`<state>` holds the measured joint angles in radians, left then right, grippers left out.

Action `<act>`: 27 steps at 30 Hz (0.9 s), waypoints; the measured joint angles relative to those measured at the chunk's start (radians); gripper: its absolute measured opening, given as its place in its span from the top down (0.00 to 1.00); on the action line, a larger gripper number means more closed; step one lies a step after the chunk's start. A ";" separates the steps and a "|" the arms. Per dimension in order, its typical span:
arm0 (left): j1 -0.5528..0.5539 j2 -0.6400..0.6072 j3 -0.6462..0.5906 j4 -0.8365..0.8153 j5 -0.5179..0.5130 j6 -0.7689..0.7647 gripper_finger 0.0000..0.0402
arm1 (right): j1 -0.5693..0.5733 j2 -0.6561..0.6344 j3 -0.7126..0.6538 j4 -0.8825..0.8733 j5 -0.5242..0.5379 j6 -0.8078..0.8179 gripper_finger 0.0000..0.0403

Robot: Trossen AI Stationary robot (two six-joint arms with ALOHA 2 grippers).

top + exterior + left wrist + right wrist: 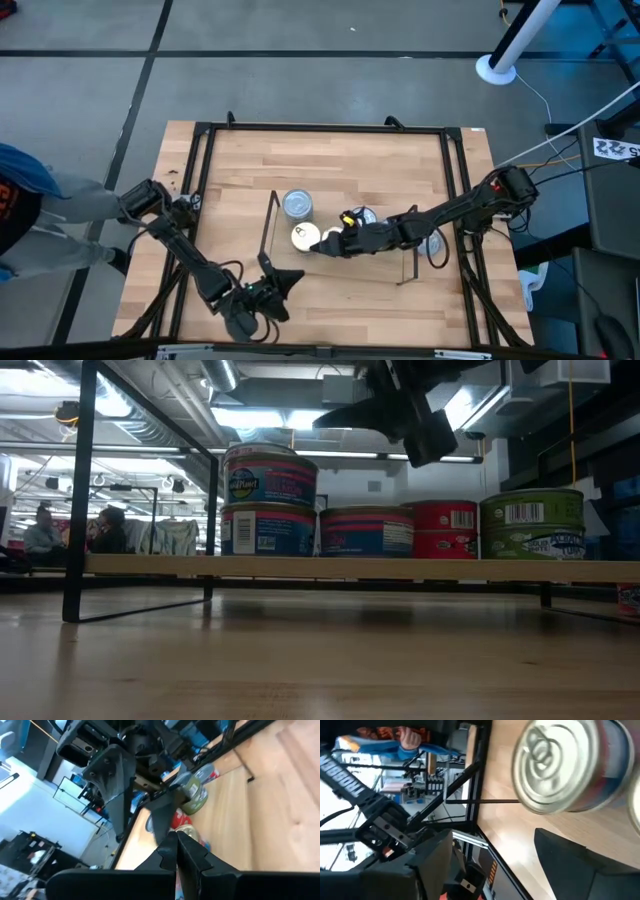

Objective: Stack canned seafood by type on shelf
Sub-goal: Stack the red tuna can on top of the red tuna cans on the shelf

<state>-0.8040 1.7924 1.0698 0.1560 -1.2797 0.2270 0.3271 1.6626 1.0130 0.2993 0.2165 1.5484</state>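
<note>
Your right gripper (322,243) hangs over the middle of the shelf (330,566), its fingers spread wide and holding nothing, just beside a single silver-topped tin (305,237). From the right wrist view a tin (560,765) sits close ahead of the open fingers (580,865), apart from them. Your left gripper (285,283) waits near the table's front edge, off the shelf, with its fingers (172,855) pressed together and empty. Along the shelf in the low view you have a two-high stack of blue-labelled tins (268,500), then a single blue tin (366,531), a red stack (445,528) and a green stack (531,523), all upright and side by side. Another tin (297,204) shows behind the first in the high view
</note>
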 joint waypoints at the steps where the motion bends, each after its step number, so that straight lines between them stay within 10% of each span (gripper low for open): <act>1: -0.006 0.000 0.000 0.013 0.000 0.000 1.00 | 0.001 -0.006 0.002 -0.001 0.000 -0.019 0.30; 19: -0.108 -0.002 0.000 0.108 0.112 -0.114 1.00 | 0.141 -0.077 0.222 -0.051 -0.028 -0.461 0.30; 27: -0.125 -0.002 0.000 0.118 0.135 -0.162 1.00 | 0.290 -0.090 0.359 -0.442 -0.008 -0.528 0.30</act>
<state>-0.9295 1.7905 1.0695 0.2737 -1.1446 0.0648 0.6175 1.5726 1.3722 -0.1431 0.2081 1.0206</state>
